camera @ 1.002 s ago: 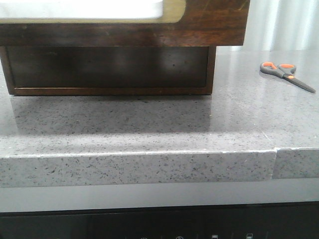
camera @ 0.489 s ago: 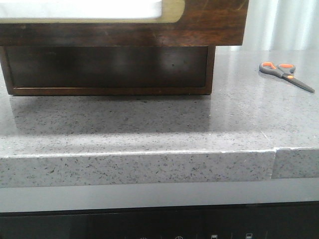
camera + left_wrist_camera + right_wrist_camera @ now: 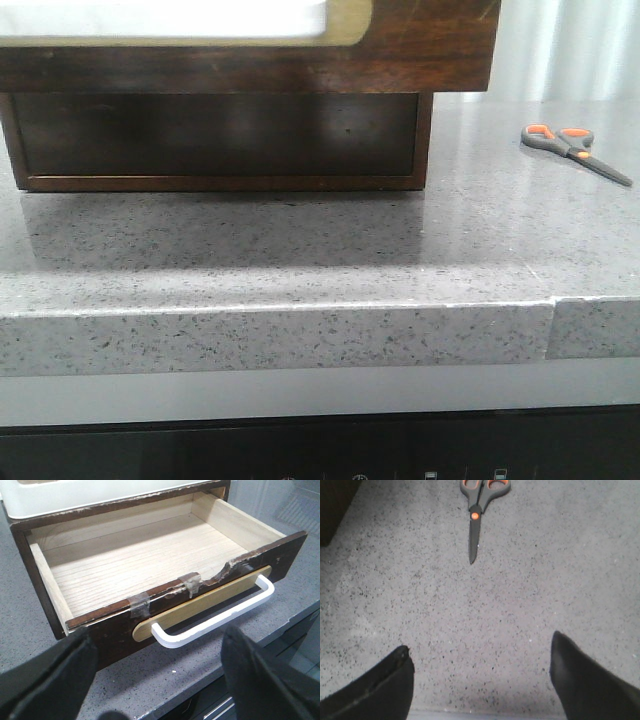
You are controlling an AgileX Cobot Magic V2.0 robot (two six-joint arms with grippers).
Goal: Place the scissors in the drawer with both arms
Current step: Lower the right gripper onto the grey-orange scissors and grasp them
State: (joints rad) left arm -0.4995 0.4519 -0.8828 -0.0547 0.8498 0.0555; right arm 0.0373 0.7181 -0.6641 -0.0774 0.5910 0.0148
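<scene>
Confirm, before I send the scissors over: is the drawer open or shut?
Open. The drawer is pulled out, its bare wooden floor exposed and empty, behind the white handle.

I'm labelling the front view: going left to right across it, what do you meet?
Wide dark brown scratched wooden drawer with the tan-rimmed window → bare speckled grey stone countertop → small scissors with dark grey handles and orange-lined loops.

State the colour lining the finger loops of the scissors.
Orange; the scissors show it best in the right wrist view.
</scene>
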